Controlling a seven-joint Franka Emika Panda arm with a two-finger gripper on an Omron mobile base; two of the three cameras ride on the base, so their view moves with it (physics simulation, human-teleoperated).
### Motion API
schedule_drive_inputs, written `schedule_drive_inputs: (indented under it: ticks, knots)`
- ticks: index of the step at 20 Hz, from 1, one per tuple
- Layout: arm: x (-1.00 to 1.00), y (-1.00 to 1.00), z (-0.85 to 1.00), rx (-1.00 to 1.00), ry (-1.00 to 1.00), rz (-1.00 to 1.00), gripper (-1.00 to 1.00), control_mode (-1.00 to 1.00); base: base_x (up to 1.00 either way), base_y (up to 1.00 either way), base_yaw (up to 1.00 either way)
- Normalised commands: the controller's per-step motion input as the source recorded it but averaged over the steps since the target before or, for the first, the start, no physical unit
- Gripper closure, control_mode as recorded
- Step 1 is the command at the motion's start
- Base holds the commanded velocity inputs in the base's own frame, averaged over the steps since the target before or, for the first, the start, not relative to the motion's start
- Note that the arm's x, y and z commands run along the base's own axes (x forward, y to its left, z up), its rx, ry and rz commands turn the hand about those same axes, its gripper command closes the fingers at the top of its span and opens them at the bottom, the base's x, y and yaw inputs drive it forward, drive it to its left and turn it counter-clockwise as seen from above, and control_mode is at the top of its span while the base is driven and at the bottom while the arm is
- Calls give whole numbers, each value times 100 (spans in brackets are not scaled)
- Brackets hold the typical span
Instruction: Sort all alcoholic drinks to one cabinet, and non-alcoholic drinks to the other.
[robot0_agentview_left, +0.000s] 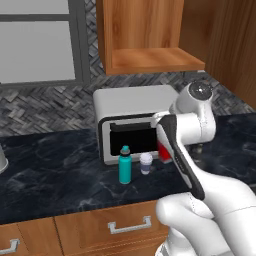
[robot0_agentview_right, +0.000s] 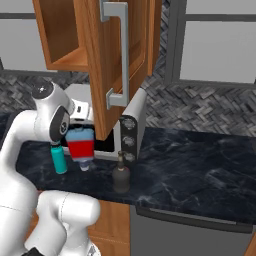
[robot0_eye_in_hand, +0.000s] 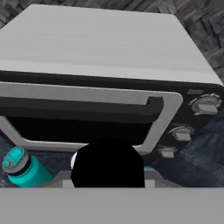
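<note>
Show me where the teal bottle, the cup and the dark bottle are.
teal bottle (robot0_agentview_left: 125, 170): left base view, on its body.
cup (robot0_agentview_left: 145, 162): left base view, on its side.
dark bottle (robot0_agentview_right: 121, 179): right base view, on its round body.

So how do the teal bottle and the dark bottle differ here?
The teal bottle is slim, straight-sided and bright, with a wide screw cap; the dark bottle is near-black and round-bodied with a thin neck. The teal bottle stands in front of the toaster oven's door, next to the cup; the dark bottle stands alone off the oven's knob end. Both are upright on the counter, ungripped.
</note>
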Motion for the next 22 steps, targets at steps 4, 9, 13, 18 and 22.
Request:
schedule_drive_inputs:
  ticks: [4, 9, 13, 18, 22]
  knots:
    - [-19, 0, 41, 0, -4, 0, 100, -100, 0, 0, 0]
    - [-29, 1, 22, 0, -4, 0, 100, -100, 0, 0, 0]
    - [-44, 0, 8, 0, -7, 0, 100, -100, 0, 0, 0]
    - [-36, 0, 33, 0, -15, -2, 100, -100, 0, 0, 0]
    - [-31, 0, 36, 0, -17, -2, 100, -100, 0, 0, 0]
